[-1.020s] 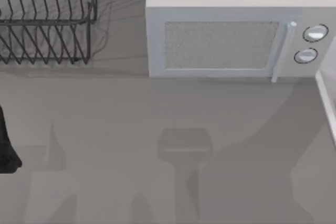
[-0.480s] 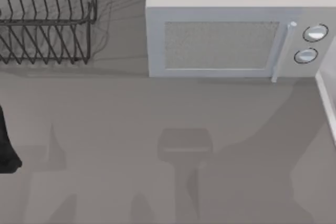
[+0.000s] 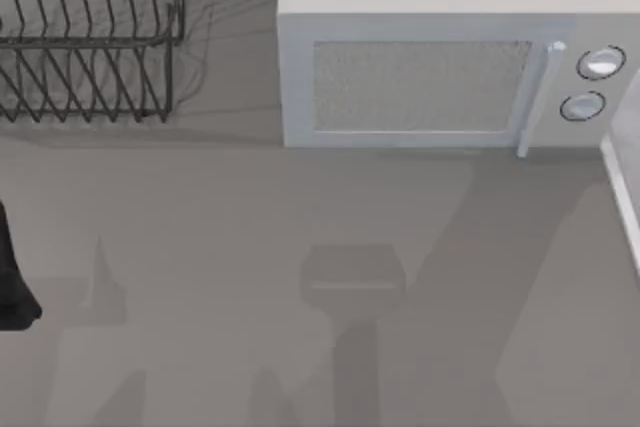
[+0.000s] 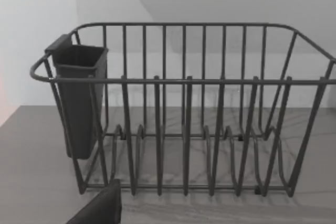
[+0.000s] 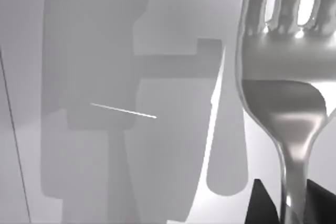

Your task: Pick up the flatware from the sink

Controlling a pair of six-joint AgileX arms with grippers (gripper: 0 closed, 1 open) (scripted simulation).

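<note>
- Right wrist view first: one fork, the flatware (image 5: pixel 286 103), looms huge and close, its tines cut off by the picture's edge, its neck running down between two dark tips.
- Those dark tips are the right end effector (image 5: pixel 286 203), clenched on the fork's handle; just the finger ends (image 5: pixel 260 203) poke into the picture, the rest is cut off.
- Behind the fork lies a pale grey surface crossed by soft shadows, with a thin bright line; what that line is, I cannot make out.
- Top view: one microwave (image 3: pixel 450 67) at the back right, its rear cut off by the picture's edge, with one door handle and two round knobs (image 3: pixel 590 82). No lettering or brand can be read on it.
- One wire dish rack (image 3: pixel 90 37) sits at the back left of the bench (image 3: pixel 250 207), cropped at the edge.
- A sliver of black arm (image 3: pixel 12 277) shows at the far left edge, the left arm, mostly out of the picture.
- At the right edge, a pale rim (image 3: pixel 625 197) cuts in; too little shows to name it.
- Left wrist view: the rack again, upright, with one dark utensil cup (image 4: pixel 79 98) hung on its end wall.
- A dark corner of the left end effector (image 4: pixel 102 208) peeks in low down; whether it is released or clenched, I cannot tell.
</note>
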